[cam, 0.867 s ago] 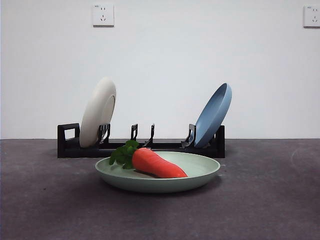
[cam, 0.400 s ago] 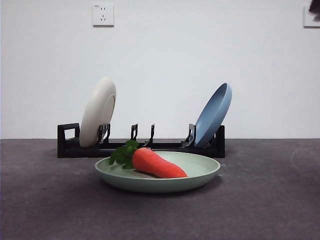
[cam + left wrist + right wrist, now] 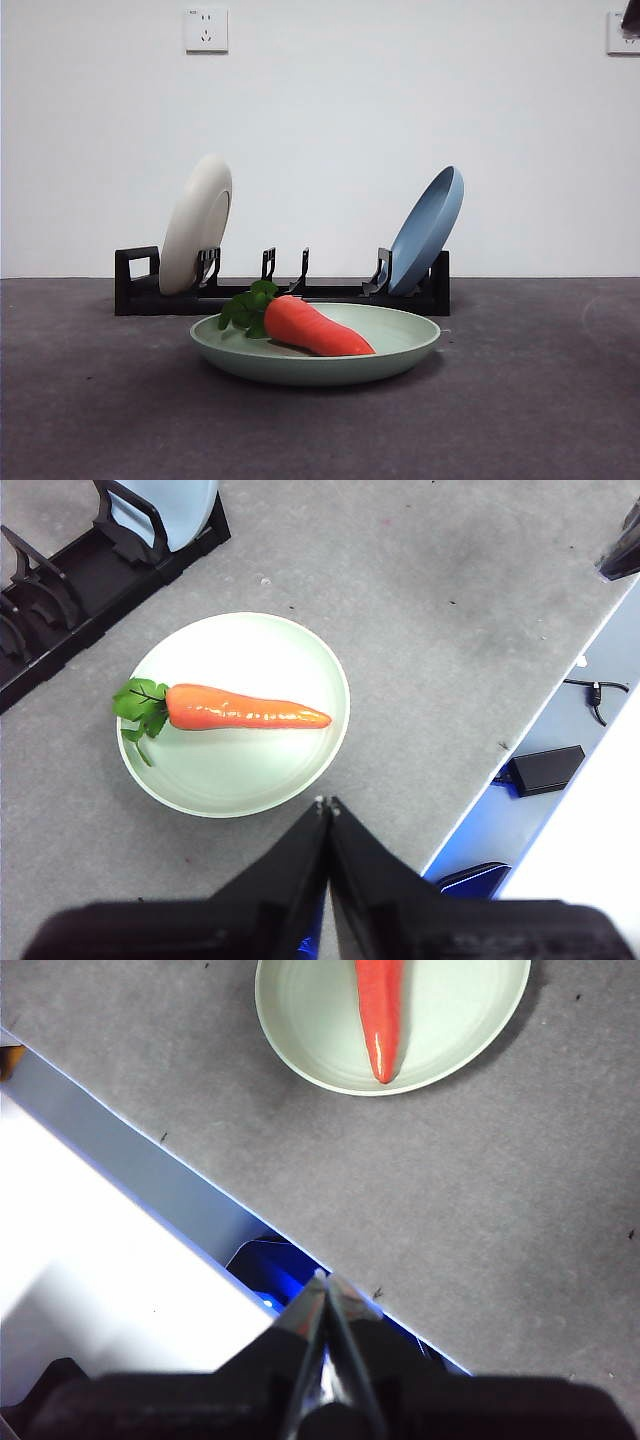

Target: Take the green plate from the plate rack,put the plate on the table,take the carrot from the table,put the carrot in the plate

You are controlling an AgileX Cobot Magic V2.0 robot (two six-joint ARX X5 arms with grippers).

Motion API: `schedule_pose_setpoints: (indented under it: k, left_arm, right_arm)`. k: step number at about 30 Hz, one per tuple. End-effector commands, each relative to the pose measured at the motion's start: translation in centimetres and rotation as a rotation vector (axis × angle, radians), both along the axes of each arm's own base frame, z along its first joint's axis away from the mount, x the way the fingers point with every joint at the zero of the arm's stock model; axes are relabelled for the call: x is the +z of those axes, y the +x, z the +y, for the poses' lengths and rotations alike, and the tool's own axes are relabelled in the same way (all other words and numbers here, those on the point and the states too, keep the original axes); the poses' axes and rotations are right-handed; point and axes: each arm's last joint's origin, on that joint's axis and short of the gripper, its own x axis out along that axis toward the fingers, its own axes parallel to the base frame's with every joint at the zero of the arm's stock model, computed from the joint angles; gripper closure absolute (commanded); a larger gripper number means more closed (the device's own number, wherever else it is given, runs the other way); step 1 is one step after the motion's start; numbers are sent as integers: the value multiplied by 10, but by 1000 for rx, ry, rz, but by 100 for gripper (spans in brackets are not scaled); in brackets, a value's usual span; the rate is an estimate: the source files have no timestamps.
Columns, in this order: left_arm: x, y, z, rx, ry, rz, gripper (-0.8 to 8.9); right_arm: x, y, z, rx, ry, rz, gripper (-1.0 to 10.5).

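Note:
The green plate (image 3: pixel 315 348) lies flat on the table (image 3: pixel 540 400) in front of the black plate rack (image 3: pixel 280 292). On the plate rests the orange carrot (image 3: pixel 315 327), leaves to the left. Both wrist views look down on the plate (image 3: pixel 235 715) (image 3: pixel 440 1020) and carrot (image 3: pixel 245 707) (image 3: pixel 381 1015). My left gripper (image 3: pixel 327 803) is shut and empty, high above the plate's near rim. My right gripper (image 3: pixel 323 1280) is shut and empty too, held over the table's edge away from the plate. An arm tip (image 3: pixel 632 15) shows at the top right corner of the front view.
A cream-white plate (image 3: pixel 196 224) stands at the rack's left end and a blue plate (image 3: pixel 428 230) leans at its right end. The rack (image 3: pixel 70 580) lies close behind the green plate. The table edge (image 3: pixel 540 710) drops off beside the plate, with a cable and black box below.
The plate, carrot and rack are unmoved. A black arm tip has appeared at the top right corner of the front view.

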Motion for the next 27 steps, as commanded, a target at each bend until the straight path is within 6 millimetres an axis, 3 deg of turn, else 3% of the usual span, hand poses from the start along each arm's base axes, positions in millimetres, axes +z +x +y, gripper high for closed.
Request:
schedule_pose_setpoints:
  k: [1,7,11,16,21,27]
  left_arm:
    - [0,0,0,-11,16,-24,817]
    - [20,15,22,123,-9,-253,817]
    - [38,27,56,153,-154,-380,817]
    - [41,25,102,298,-272,-558,817]
    - [16,11,132,498,-266,-705,817]
    - [-47,3,147,640,-264,-780,817]
  right_arm:
    - [0,0,0,-3,3,-1,946]
    - [0,0,0,-3,3,-1,946]
    - [0,-1,0,-3,6,-4,946]
    - [0,-1,0,-3,6,-5,946]
    - [0,-1,0,-3,6,-4,946]
    - [0,-1,0,-3,6,-4,946]
